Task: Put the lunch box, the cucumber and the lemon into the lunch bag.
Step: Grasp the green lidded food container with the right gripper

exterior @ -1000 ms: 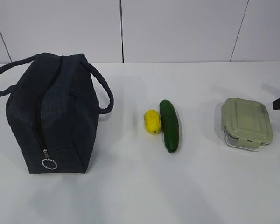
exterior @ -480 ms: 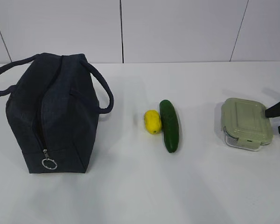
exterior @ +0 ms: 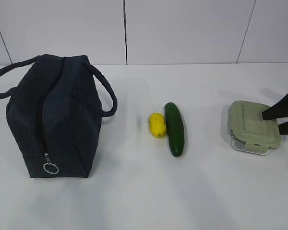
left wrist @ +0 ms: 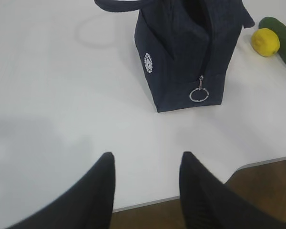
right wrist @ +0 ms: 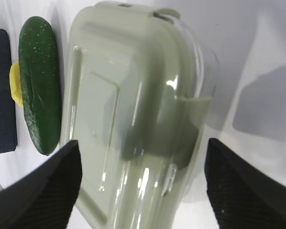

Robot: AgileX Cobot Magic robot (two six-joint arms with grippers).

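Right gripper (exterior: 274, 120) at the right edge of the table (exterior: 144, 191), jaws spread, one finger on either side of the lunch box (exterior: 253, 126), above its lid. To the gripper's left, well apart: cucumber (exterior: 174, 128), with lemon (exterior: 157, 124) touching its far side. Lunch bag (exterior: 55, 117) upright, farthest left. Left gripper (left wrist: 145, 171) hangs before the bag, at the table's front edge.

bags: 1 lunch bag (exterior: 55, 117) | handles on it: 2 | ring pulls: 1 | lemons: 1 lemon (exterior: 157, 124) | cucumbers: 1 cucumber (exterior: 174, 128) | boxes: 1 lunch box (exterior: 252, 125), lidded | tables: 1 table (exterior: 134, 196)
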